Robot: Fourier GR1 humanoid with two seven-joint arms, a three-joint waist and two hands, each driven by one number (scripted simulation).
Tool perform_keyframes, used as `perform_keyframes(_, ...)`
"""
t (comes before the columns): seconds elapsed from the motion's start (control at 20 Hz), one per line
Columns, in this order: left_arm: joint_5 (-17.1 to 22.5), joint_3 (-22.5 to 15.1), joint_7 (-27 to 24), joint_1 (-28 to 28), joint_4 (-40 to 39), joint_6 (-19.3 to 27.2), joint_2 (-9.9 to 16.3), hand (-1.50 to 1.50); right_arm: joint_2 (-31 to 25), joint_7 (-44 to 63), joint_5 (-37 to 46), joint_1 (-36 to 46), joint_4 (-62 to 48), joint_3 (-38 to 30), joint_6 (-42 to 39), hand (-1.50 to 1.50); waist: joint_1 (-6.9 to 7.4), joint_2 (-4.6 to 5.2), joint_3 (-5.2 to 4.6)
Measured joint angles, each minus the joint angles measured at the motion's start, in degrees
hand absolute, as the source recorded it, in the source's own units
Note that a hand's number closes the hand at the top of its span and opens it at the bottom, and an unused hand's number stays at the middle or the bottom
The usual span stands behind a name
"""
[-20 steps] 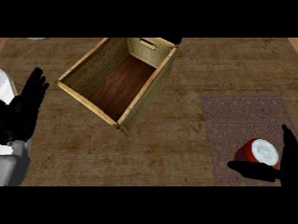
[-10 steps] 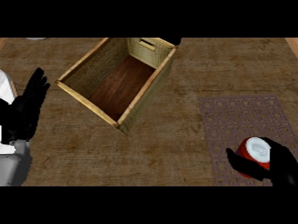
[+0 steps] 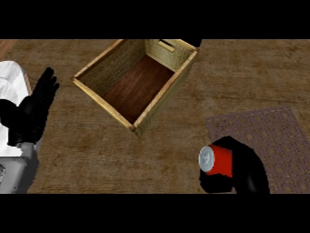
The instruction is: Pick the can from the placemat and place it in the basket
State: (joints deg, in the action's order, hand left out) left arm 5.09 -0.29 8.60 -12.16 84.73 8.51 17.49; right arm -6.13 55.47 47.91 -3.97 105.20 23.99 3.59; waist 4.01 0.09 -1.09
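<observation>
Curling our black right hand (image 3: 241,170) around the red can with a silver lid (image 3: 213,160), we hold it tipped on its side, lid facing left, just off the left edge of the brown woven placemat (image 3: 275,145) near the worktop's front edge. Our left hand (image 3: 28,113) rests open, fingers up, at the left edge. Toward the rear stands the open rectangular wooden basket (image 3: 97,97), light-walled and dark-floored, on the brown textured worktop (image 3: 90,159).

right hand (image 3: 241,170): now curled round the can (image 3: 214,160), was open beside it | can: tipped on its side, silver top faces left, now at the near left edge of the placemat (image 3: 271,136), was upright further right
</observation>
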Motion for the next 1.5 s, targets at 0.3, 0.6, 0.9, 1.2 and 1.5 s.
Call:
perform_keyframes(0.3, -0.13, -2.47, 0.32, -2.69, 0.19, -1.65, -0.95, 0.00, 4.65, -0.16, -0.02, 9.74, -6.26, 14.50, 1.65, 1.50, 5.65, 1.41, 0.82)
perform_keyframes(0.6, -0.25, -3.47, 0.83, -4.26, -0.70, -1.92, -1.87, 0.00, 5.72, -0.21, -1.79, 18.23, -9.27, 21.94, 11.70, 1.50, 6.41, 1.44, 1.16)
perform_keyframes(0.9, -0.62, -3.60, 0.99, -4.74, -1.83, -1.77, -2.04, 0.00, 5.93, -0.61, -1.50, 26.52, -8.74, 25.25, 23.85, 1.50, 6.20, 0.80, 1.14)
perform_keyframes(1.2, -0.99, -3.76, 1.27, -5.14, -2.81, -1.43, -2.39, 0.00, 5.92, 2.08, 0.60, 36.12, -11.01, 25.24, 30.82, 1.50, 5.58, 0.22, 0.85)
perform_keyframes(1.5, -1.51, -3.82, 1.39, -5.85, -3.50, -0.88, -2.69, 0.00, 5.72, 4.12, 1.21, 45.97, -15.37, 21.92, 32.34, 1.50, 5.11, -0.11, 0.67)
